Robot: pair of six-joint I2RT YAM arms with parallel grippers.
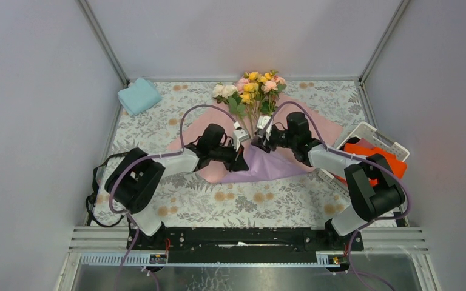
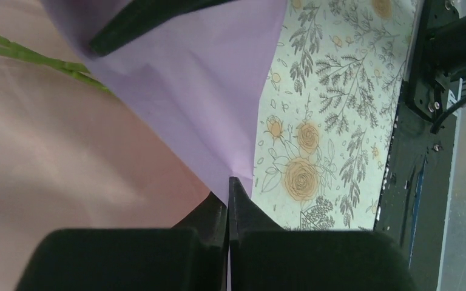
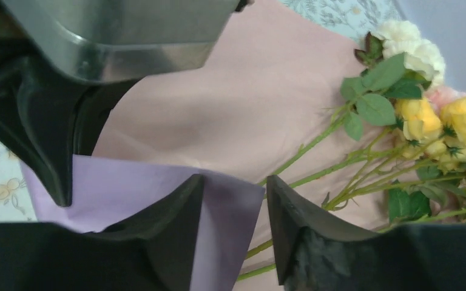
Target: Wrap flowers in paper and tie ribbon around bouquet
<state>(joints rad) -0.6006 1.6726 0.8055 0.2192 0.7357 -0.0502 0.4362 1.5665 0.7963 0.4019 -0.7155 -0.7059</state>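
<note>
Your left gripper [image 2: 229, 183] is clamped fully shut on a corner of the paper [image 2: 200, 79], over at the 9 o'clock side of its folded-over lilac flap. The right gripper [image 3: 235, 182] sits at the flap's 12 o'clock edge, fingers partway apart and straddling that edge without squeezing it. The flowers [image 1: 252, 88] lie on the paper's pink side, blooms toward 12 o'clock and stems tucked under the flap.
</note>
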